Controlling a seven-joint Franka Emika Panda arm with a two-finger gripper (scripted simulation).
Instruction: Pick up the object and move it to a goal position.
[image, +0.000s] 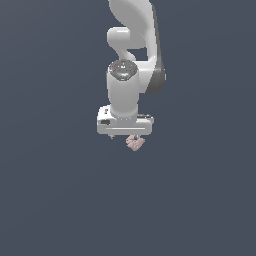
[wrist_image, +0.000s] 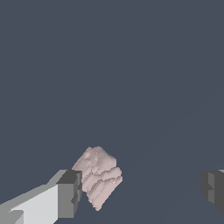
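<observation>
- Pale pink and lumpy, the object (wrist_image: 99, 176) has a ridged, bumpy surface and an irregular outline; it is far smaller than my gripper (wrist_image: 142, 188).
- In the wrist view my fingers stand wide apart: one dark-padded fingertip (wrist_image: 70, 193) sits right against the blob's side, while the other pad (wrist_image: 213, 189) is well away from it, with bare grey ground between.
- Whether that near pad actually touches the object I cannot tell; the two overlap in the picture, but nothing is pinched between my jaws.
- From the exterior view, the object (image: 135, 142) peeks out just beneath my white hand (image: 128, 135), a little toward the exterior view's right of its middle.
- My arm (image: 131, 55) comes down from above, wrist pointing straight down, the hand's flat body crosswise over the blob.
- Whether the blob rests on the floor or hangs above it I cannot judge; the surface (image: 55, 200) is a plain, even slate grey all round.
- No brand, label or readable writing shows on my casing or on the object; only a dark round cap with tiny red marks atop the wrist, too small to read.
</observation>
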